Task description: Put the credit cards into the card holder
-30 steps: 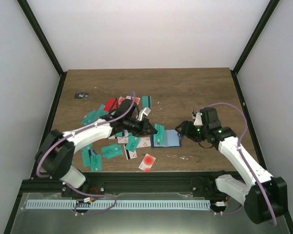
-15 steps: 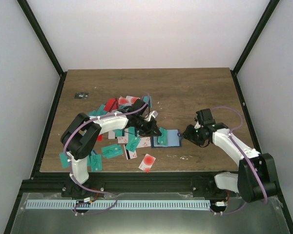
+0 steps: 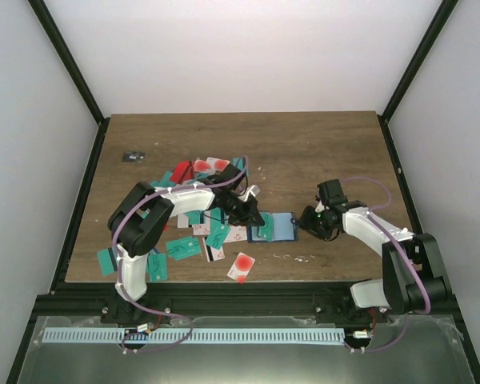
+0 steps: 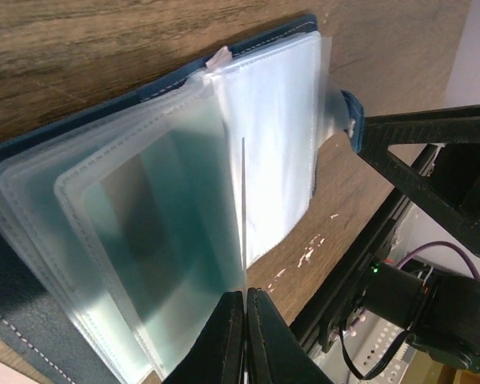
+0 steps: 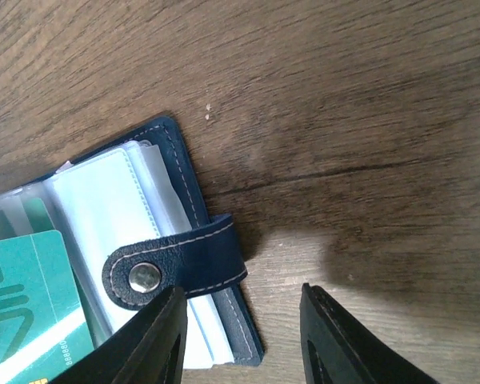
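Card holder (image 3: 278, 227): laid open on the table (image 3: 320, 144), centre-right in the overhead view, with its clear sleeves (image 4: 272, 144) fanned upward.
Left gripper (image 4: 245, 298): the fingers are pressed almost together on a thin teal card (image 4: 244, 200). The card is seen edge-on, its far end set among the sleeves. Whether it is inside a pocket cannot be told.
Right gripper (image 5: 242, 300): the fingers are partly open and nothing is held between them. The left-of-frame finger is seen just below the clasp tab (image 5: 176, 264) at the holder's right edge.
Loose credit cards (image 3: 184, 248): scattered left of the holder, mostly teal. A white card with a red blotch (image 3: 241, 266) lies apart, below the heap.
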